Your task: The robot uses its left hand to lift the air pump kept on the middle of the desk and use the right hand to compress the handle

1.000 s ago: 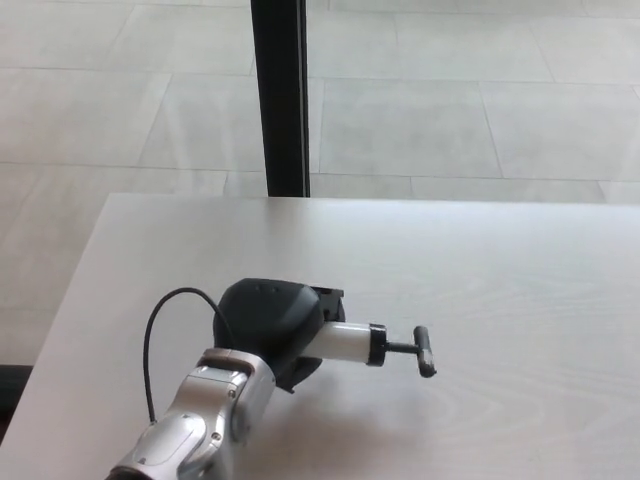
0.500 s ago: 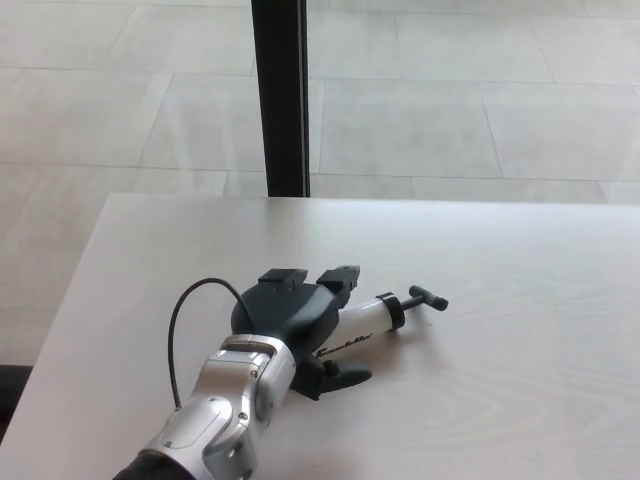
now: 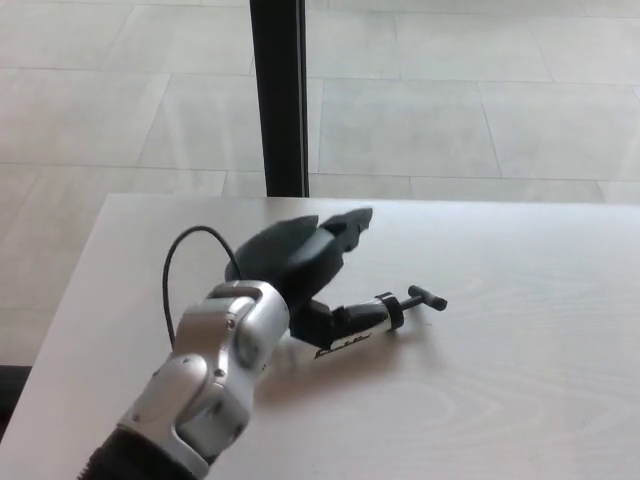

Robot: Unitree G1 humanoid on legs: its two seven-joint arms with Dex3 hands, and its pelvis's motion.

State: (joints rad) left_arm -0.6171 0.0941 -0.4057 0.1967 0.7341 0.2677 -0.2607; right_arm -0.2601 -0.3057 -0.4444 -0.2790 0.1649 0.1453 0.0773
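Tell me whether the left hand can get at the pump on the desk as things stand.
Probably yes. The left hand hangs right over the pump, fingers apart and holding nothing. The pump lies flat on the desk with nothing beside it, its handle pointing away to the right.

Bright even daylight, soft shadow under the left hand (image 3: 295,262), slightly soft focus

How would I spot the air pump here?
Look at the pale desk, just right of the robot's left hand hovering above it. The pump lies on its side: a white tube with a black collar and T-handle, the only loose item there.
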